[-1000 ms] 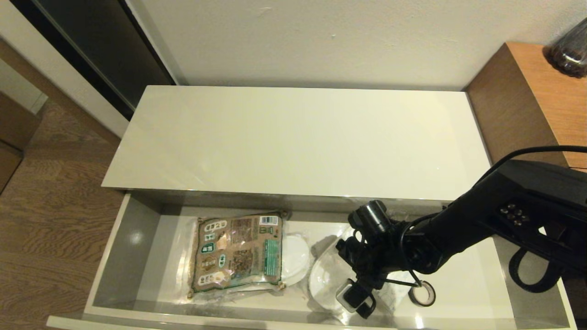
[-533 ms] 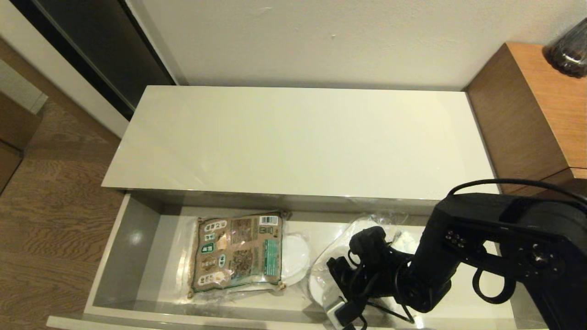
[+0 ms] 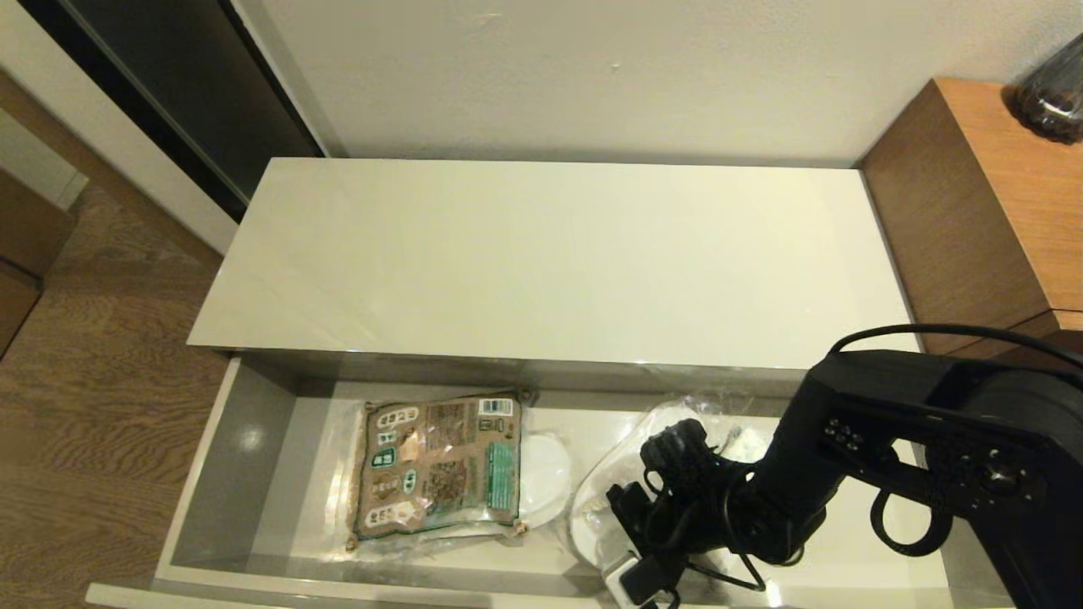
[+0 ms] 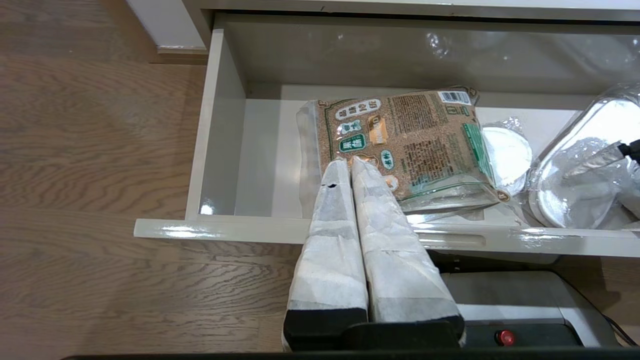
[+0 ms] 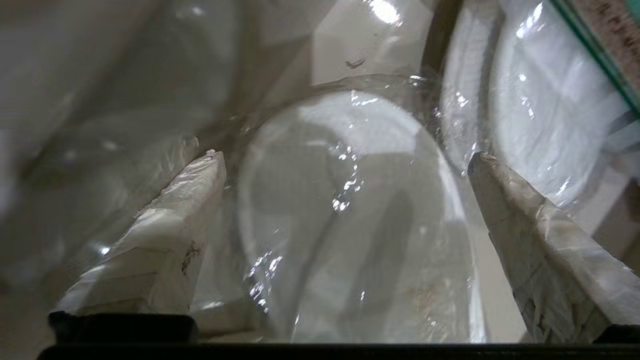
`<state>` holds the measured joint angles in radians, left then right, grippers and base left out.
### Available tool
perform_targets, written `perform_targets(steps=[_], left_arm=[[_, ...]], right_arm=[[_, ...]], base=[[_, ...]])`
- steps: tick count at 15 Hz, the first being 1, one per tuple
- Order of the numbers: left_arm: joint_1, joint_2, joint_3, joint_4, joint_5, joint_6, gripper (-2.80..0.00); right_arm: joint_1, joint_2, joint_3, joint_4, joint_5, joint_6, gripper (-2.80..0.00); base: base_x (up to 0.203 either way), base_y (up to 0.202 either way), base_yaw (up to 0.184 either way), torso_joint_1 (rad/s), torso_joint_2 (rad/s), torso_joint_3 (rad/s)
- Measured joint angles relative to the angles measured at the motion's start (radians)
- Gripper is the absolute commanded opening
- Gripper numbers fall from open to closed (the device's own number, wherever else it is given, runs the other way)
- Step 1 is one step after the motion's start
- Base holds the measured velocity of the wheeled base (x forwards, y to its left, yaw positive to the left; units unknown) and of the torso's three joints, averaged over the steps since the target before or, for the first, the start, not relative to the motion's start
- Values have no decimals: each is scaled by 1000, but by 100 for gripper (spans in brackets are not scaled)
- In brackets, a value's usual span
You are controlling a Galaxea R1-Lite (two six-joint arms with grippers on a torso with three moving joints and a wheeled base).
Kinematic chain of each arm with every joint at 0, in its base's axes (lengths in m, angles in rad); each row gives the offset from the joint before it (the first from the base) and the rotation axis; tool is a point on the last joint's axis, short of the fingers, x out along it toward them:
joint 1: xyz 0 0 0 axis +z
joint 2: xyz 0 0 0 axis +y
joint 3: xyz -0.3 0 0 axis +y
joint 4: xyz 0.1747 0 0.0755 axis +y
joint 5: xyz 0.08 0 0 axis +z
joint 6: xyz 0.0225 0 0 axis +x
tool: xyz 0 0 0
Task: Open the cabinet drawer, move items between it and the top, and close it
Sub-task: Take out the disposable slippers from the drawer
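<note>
The cabinet drawer (image 3: pixel 224 474) stands pulled out below the bare cream top (image 3: pixel 550 254). A white slipper in clear plastic (image 3: pixel 592 512) lies in the drawer's right half. My right gripper (image 3: pixel 633 577) is down over it near the front rim. In the right wrist view the right gripper (image 5: pixel 345 160) is open, with one finger (image 5: pixel 195 180) on each side of the slipper (image 5: pixel 350 200) and plastic against them. My left gripper (image 4: pixel 350 162) is shut and empty, held before the drawer's front edge (image 4: pixel 240 230). I cannot make out the tissue pack; my right arm covers that corner.
A brown-and-green printed packet (image 3: pixel 436 465) lies mid-left in the drawer, with another white wrapped piece (image 3: pixel 546 474) poking out beside it. The brown wooden side cabinet (image 3: pixel 998 186) stands at the right with a dark glass object (image 3: pixel 1053 93) on it. Wood floor (image 3: pixel 101 381) lies to the left.
My right arm has swung and dropped lower into the drawer, carrying the gripper toward the front rim over the slipper. The black tape ring seen earlier is now covered by the arm.
</note>
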<state>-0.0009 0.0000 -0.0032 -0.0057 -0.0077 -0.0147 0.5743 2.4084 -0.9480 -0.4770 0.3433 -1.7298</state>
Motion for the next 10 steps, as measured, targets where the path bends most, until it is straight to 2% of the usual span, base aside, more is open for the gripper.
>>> perform_targets(steps=[4,7,10], left_arm=[[-1,0,0,0,0,-1,-280],[0,0,0,0,0,0,-280],[-1,0,0,0,0,0,-280]], right_arm=[[-21,-53,-9,230,-1,46,0],[-34,-88,1,324,-10,71,0],[-39,-109,12,352,-32,76,0]], base=[[0,0,0,0,0,0],[0,0,0,0,0,0],[0,0,0,0,0,0]])
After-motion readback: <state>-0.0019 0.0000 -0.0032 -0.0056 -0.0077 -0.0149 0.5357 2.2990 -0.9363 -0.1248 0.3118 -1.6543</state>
